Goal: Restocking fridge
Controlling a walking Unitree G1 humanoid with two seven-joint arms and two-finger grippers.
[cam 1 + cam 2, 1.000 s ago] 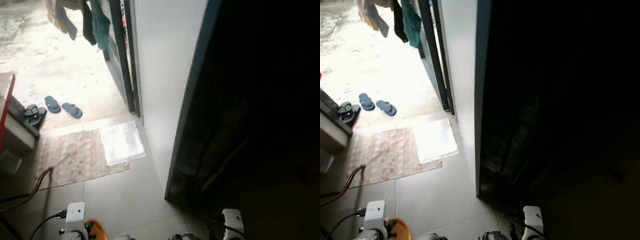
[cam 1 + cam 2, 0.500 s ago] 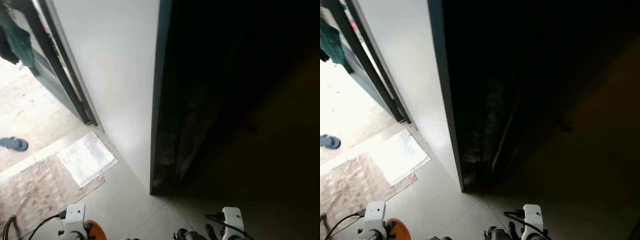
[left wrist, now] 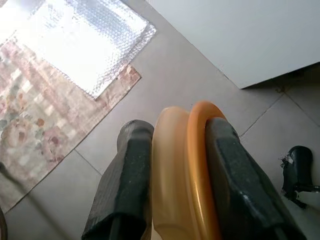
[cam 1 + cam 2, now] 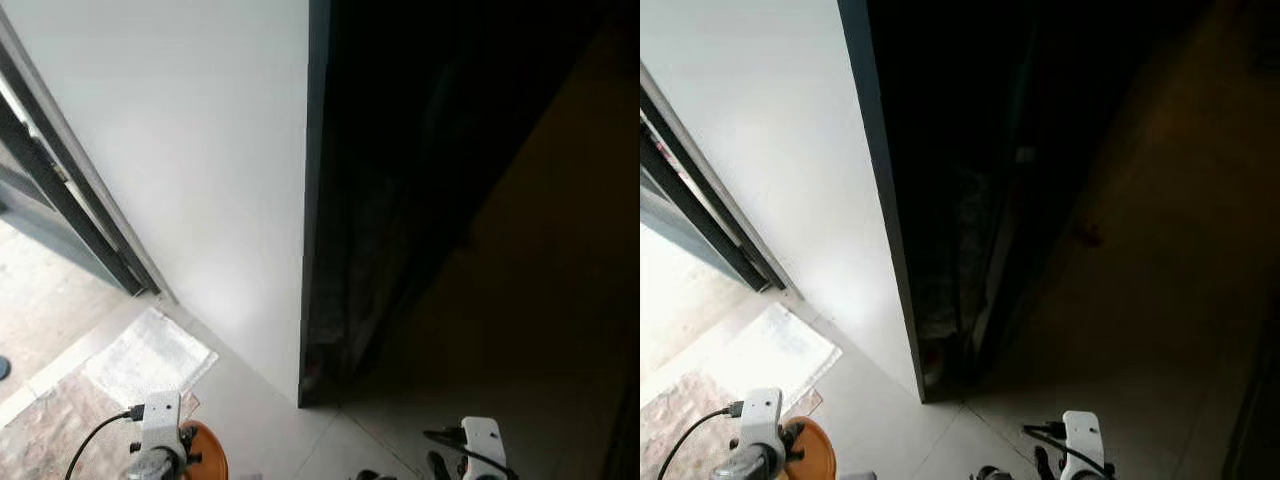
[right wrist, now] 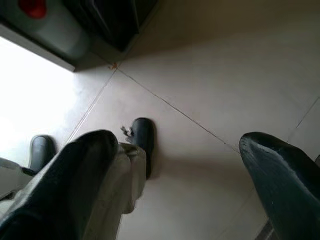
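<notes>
My left gripper [image 3: 178, 130] is shut on a round orange and pale yellow item [image 3: 200, 165], held on edge between the two black fingers low over the tiled floor. Its orange rim [image 4: 203, 464] also peeks out beside the left wrist in the left eye view. My right gripper [image 5: 182, 150] hangs open above the floor tiles with nothing between its fingers. A tall white panel [image 4: 200, 180] with a dark edge stands straight ahead. Behind that edge lies a deep, dark gap [image 4: 400, 200] whose contents I cannot make out.
A silvery bubble-wrap sheet [image 3: 85, 40] lies on a patterned mat [image 3: 35, 110] to my left. A dark door frame [image 4: 60, 210] borders the bright outdoor floor. A grey container with a red cap [image 5: 45, 20] sits low by the panel. A dim tiled floor stretches away on the right.
The camera has swung to the right: the sandals, hanging clothes and most of the mat have slid out on the left. Both grippers keep their pose; the left still holds the orange item.
</notes>
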